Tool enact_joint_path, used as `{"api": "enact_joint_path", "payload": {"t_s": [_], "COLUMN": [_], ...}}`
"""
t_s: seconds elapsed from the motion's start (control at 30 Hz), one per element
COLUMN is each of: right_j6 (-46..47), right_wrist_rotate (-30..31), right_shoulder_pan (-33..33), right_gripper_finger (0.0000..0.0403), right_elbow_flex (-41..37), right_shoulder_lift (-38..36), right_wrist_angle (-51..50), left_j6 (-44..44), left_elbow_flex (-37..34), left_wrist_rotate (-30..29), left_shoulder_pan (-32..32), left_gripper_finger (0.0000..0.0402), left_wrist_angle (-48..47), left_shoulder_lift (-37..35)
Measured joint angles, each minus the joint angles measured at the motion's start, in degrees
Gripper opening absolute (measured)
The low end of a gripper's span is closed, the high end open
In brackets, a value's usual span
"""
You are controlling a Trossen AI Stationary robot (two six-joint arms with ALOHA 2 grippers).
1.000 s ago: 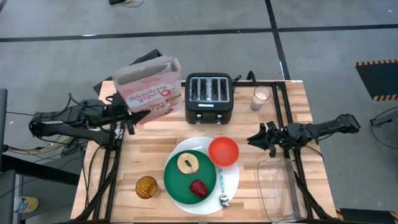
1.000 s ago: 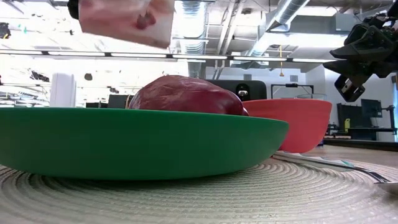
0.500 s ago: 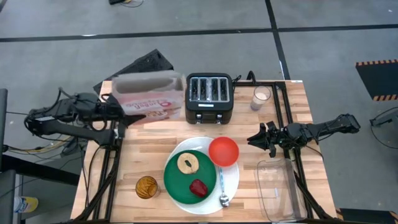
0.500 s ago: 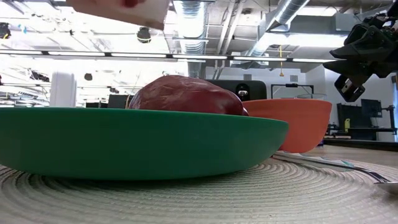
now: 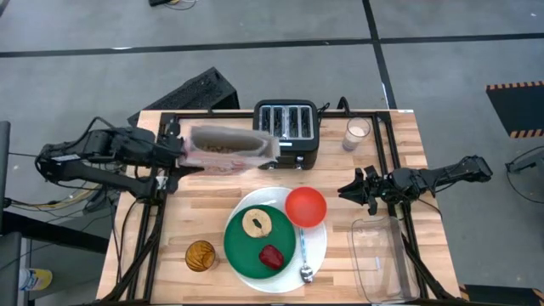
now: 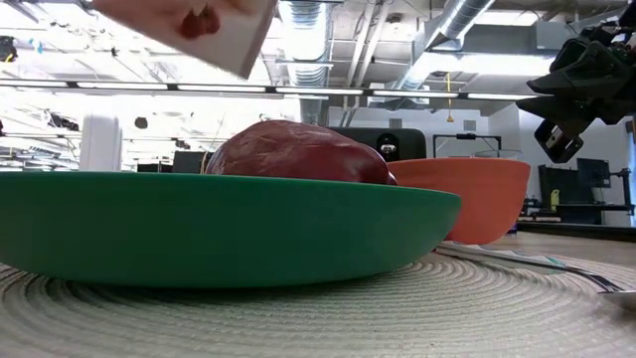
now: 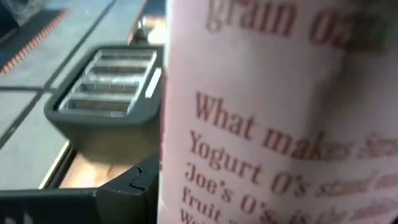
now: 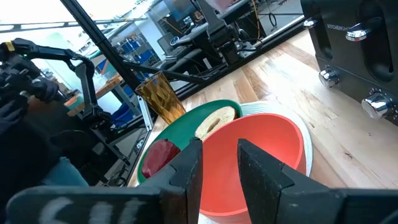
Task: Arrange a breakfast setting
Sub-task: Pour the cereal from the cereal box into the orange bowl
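In the low view the cereal box (image 6: 189, 30) is cut off by the frame edge; only one lower corner shows. In the left wrist view its printed panel fills most of the frame and hides one of the left gripper's fingers. The white plate (image 5: 316, 252) is largely covered by the items stacked on it.

The cereal box (image 5: 228, 150) is held above the table's far left area, just left of the black toaster (image 5: 287, 132). It is held roughly upright. Its width runs left to right across the table, with the open end facing up and cereal visible inside. The left gripper (image 5: 180, 153) is clamped on the box's left end.

The green plate (image 5: 259, 240) lies on the white plate and holds the bagel half (image 5: 256, 223) and the red fruit (image 5: 271, 256), which sit apart. The red-orange bowl (image 5: 305, 206) rests on the white plate's far right rim; nothing is seen in it. The spoon (image 5: 303, 254) lies on the white plate's right side, handle pointing away, bowl end nearest the front edge.

The right gripper (image 5: 350, 189) hovers right of the red-orange bowl, fingers set to a narrow gap and holding nothing.

A clear bin (image 5: 376, 255), an amber glass (image 5: 201, 255) and a glass of milk (image 5: 357, 133) also stand on the table (image 5: 204, 204).
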Motion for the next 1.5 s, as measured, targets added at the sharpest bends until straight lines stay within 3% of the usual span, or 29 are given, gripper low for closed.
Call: {"api": "enact_joint_path", "payload": {"t_s": [0.33, 0.63, 1.13, 1.5], "right_j6": [0.0, 0.0, 0.0, 0.0], "right_wrist_rotate": [0.0, 0.0, 0.0, 0.0], "right_shoulder_pan": [0.0, 0.0, 0.0, 0.0], "right_gripper_finger": [0.0123, 0.0123, 0.0123, 0.0123], "right_elbow_flex": [0.0, 0.0, 0.0, 0.0], "right_shoulder_lift": [0.0, 0.0, 0.0, 0.0], "right_wrist_angle": [0.0, 0.0, 0.0, 0.0], "left_j6": [1.9, 8.1, 14.9, 15.1], "left_elbow_flex": [4.0, 4.6, 4.6, 4.6], "left_wrist_rotate": [-2.9, -10.3, -24.8, -29.5], "left_shoulder_pan": [0.0, -0.2, -9.2, -12.1], "left_gripper_finger": [0.0196, 0.0196, 0.0196, 0.0196], "left_wrist_angle": [-10.0, -11.4, -16.4, -15.5], "left_shoulder_lift": [7.6, 14.3, 21.8, 25.3]}}
